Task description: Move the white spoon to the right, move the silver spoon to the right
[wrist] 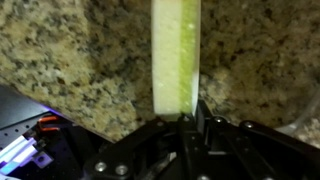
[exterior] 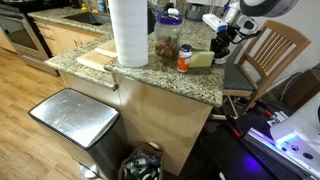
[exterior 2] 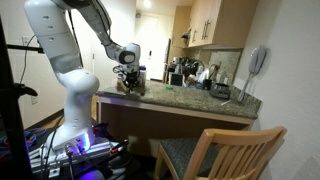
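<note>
No white spoon or silver spoon shows in any view. My gripper point(exterior: 222, 45) hangs low over the end of the granite counter point(exterior: 150, 78), which also shows in the other exterior view point(exterior 2: 127, 82). In the wrist view a long pale green block with a white side point(wrist: 175, 55) lies on the granite point(wrist: 60, 60). My gripper's fingers point(wrist: 196, 122) are nearly closed at the block's near right corner. The same block shows as a yellow-green slab point(exterior: 202, 59) just below the gripper. Whether the fingers pinch its edge is unclear.
A paper towel roll point(exterior: 128, 30), a jar point(exterior: 167, 35), a small dark-capped bottle point(exterior: 184, 58) and a wooden board point(exterior: 93, 58) stand on the counter. A metal bin point(exterior: 75, 115) stands below it. A wooden chair point(exterior: 270, 55) is beside the counter end and shows in both exterior views point(exterior 2: 232, 150).
</note>
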Robot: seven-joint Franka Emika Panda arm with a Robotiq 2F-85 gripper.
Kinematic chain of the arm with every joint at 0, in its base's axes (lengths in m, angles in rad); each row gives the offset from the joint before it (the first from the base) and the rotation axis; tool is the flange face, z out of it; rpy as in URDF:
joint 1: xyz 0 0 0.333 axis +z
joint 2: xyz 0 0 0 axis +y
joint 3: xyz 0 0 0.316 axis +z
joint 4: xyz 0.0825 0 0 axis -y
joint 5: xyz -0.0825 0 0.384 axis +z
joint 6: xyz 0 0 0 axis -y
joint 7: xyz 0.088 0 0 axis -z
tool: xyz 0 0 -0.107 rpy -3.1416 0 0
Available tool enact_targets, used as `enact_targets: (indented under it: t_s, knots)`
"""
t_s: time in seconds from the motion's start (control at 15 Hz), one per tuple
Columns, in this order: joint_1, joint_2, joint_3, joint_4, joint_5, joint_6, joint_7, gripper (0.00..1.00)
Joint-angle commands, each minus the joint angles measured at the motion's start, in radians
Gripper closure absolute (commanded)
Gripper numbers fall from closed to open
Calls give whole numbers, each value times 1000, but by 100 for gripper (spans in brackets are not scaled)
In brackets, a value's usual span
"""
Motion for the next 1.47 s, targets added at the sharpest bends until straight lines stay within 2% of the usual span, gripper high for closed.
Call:
enact_targets:
  t_s: [0.0, 0.2, 0.4, 0.53, 0.67, 0.73, 0.93, 1.0, 1.13, 1.4]
  knots:
    - [-111, -71, -74, -13, -157, -29, -54, 97]
    - [-192, -111, -139, 23, -254, -34, -107, 97]
    - [-185, -214, -204, 56, -202, -44, -230, 97]
    - [-216, -250, -205, 105, -217, -47, -238, 97]
    - [-190, -328, -228, 129, -181, -86, -301, 97]
    - [-219, -269, -192, 111, -191, -36, -253, 90]
    - [-220, -335, -195, 129, -177, -73, -285, 90]
    - [-236, -295, -178, 124, -209, -62, -285, 97]
    - [-272, -159, -159, 164, -219, -1, -234, 97]
    - [-291, 68, -209, 323, -160, 32, -161, 97]
